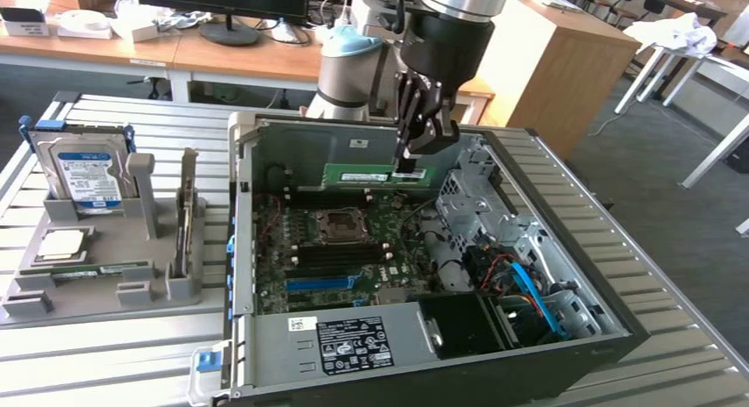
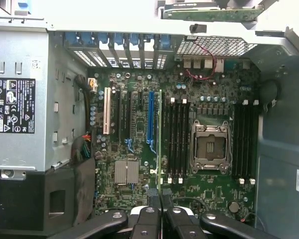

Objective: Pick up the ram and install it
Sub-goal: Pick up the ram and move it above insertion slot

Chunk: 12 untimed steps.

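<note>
My gripper (image 1: 409, 167) hangs over the open computer case (image 1: 609, 337), shut on the ram (image 1: 372, 175). The ram is a long green stick with a pale label, held level by its end on the exterior view's right, above the motherboard (image 1: 339, 249). In the wrist view the ram (image 2: 159, 134) appears edge-on as a thin green line running out from between my fingertips (image 2: 158, 200). It lies alongside the black memory slots (image 2: 177, 142) beside the processor socket (image 2: 209, 147). More memory slots (image 2: 244, 144) sit on the socket's other side.
A grey holder (image 1: 100, 289) stands at the exterior view's left, carrying a hard drive (image 1: 80, 174), an upright expansion card (image 1: 188, 205), a silver processor chip (image 1: 61, 242) and another green stick (image 1: 94, 269). Inside the case are the power supply (image 1: 351, 341) and drive cage (image 1: 468, 192).
</note>
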Each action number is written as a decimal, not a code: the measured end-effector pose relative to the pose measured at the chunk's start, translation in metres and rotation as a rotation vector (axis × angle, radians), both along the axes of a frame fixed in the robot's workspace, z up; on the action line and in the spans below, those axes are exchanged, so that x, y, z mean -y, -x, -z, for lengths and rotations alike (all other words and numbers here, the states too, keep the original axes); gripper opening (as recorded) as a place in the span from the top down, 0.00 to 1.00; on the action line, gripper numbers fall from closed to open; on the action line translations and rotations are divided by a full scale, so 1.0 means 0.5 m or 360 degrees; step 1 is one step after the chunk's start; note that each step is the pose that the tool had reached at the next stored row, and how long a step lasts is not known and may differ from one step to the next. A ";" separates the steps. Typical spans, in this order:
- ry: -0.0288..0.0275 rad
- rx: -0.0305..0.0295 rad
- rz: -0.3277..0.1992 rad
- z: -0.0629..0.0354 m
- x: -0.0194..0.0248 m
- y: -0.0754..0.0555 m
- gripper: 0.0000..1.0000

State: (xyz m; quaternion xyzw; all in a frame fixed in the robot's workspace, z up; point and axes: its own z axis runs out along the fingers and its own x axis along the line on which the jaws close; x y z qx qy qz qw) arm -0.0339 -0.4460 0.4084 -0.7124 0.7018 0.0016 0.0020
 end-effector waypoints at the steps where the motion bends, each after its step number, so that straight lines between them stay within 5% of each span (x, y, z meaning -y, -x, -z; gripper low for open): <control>1: 0.00000 0.00000 0.0000 0.000 0.0000 0.000 0.88; 12: 0.00000 0.00001 0.0000 0.002 -0.0103 0.000 0.88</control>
